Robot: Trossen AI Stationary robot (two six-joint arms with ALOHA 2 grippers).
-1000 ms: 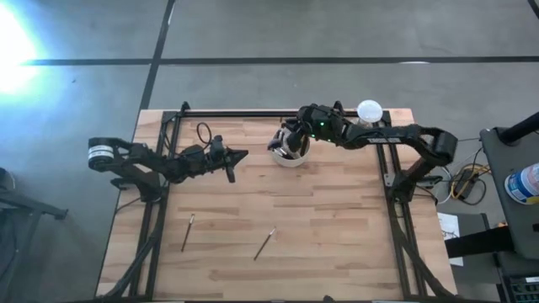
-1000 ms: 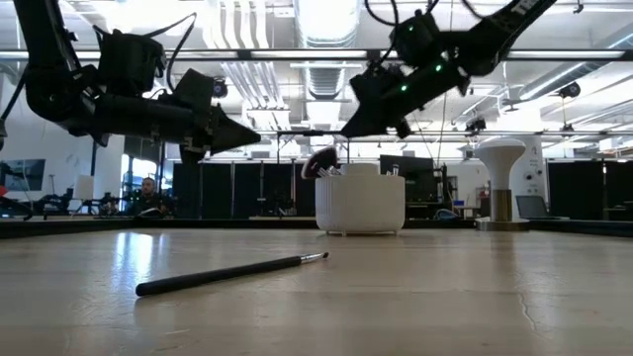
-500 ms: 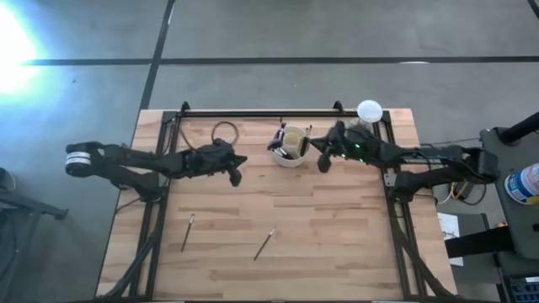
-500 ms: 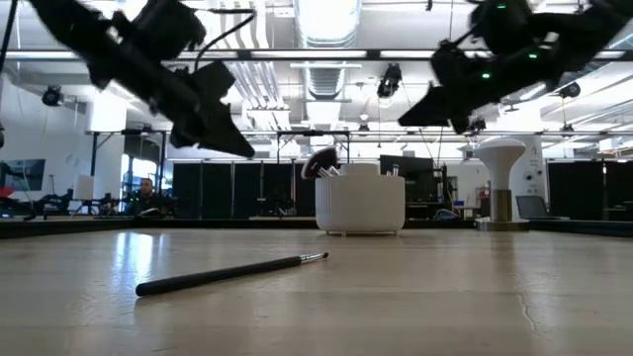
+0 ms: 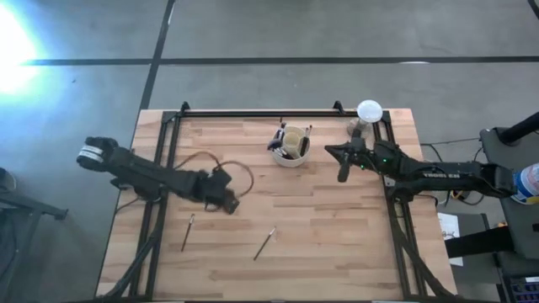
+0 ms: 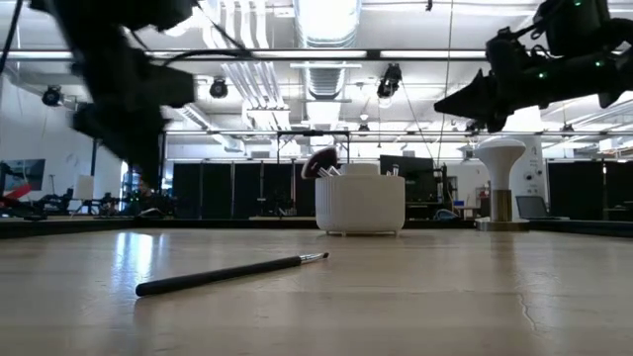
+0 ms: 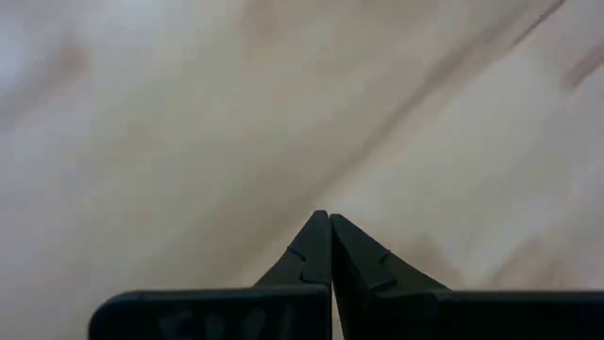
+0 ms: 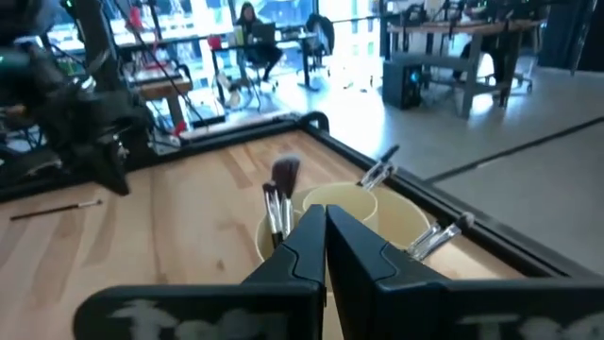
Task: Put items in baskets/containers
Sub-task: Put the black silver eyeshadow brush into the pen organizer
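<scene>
The cream round holder (image 5: 290,148) stands far of the table's middle, with several brushes upright in it, one with a fluffy dark head (image 8: 284,173). Two thin brushes lie flat on the wood nearer the near edge, one (image 5: 187,233) on the left and one (image 5: 264,242) near the middle; the low view shows one brush (image 6: 232,274). My left gripper (image 5: 231,203) is shut and empty, low over bare wood between the holder and the left brush. My right gripper (image 5: 333,156) is shut and empty, in the air just right of the holder (image 8: 354,217).
A white globe on a grey stand (image 5: 368,111) sits at the far right corner, close behind my right arm. Black frame rails (image 5: 253,112) run along the far edge and both sides. Bare wood lies between the two loose brushes and the holder.
My right gripper has drawn back from over the holder toward the table's right and now hangs beside it. My left gripper has swung from left of the holder toward the near edge and downward, tipping to point at the table.
</scene>
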